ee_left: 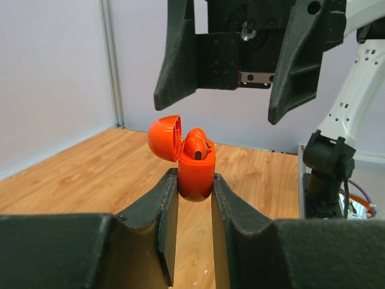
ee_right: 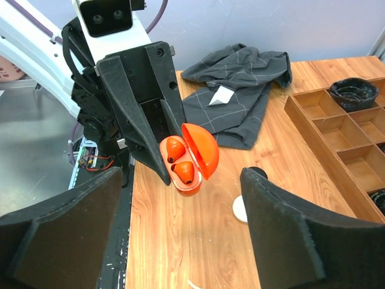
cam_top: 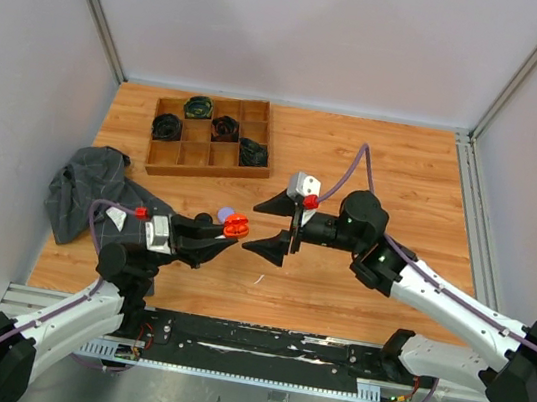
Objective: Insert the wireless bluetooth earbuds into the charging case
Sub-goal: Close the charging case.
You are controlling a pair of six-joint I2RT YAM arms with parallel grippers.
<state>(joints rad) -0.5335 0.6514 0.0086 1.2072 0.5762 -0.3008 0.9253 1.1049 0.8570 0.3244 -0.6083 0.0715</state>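
Charging case [ee_left: 195,177], lid up, tight between left jaws; right jaws wide apart, level, opposite.

The left arm is held well above the table, and the left gripper [cam_top: 230,235] pinches the orange case [cam_top: 236,224] between its 2 fingers. The right gripper [cam_top: 270,227] faces it, fingers spread wide apart.

Glossy orange plastic charging case [ee_left: 197,174]. Matt black, grainy plastic left end effector [ee_left: 194,178]. Smooth wood-grain counter [cam_top: 385,168]. Soft grey cloth [cam_top: 83,189]. Matt wooden tray [cam_top: 202,172].
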